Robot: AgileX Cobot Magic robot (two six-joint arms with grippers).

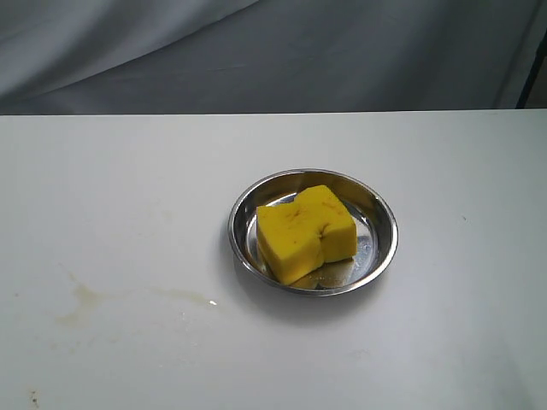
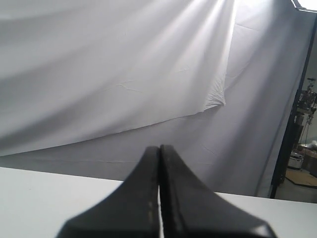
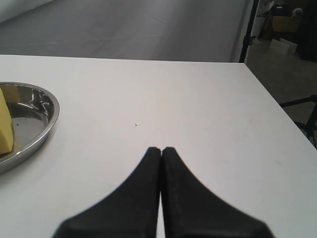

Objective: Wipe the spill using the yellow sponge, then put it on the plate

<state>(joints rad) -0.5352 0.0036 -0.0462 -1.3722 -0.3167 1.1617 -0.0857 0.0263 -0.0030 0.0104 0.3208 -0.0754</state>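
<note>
Sponge (image 1: pixel 306 232) in plate (image 1: pixel 382 218), apart from right gripper (image 3: pixel 161 149); it and left gripper (image 2: pixel 159 148) both clenched, empty.

A bright yellow notched sponge (image 1: pixel 306 232) lies in the round shiny steel plate (image 1: pixel 383 220), frame centre. Faint brownish spill smears (image 1: pixel 85 301) sit lower left.

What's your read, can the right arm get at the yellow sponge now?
Probably yes: the yellow sponge lies uncovered in the plate, and nothing stands on the table between it and the right end effector, which is shut.
</note>
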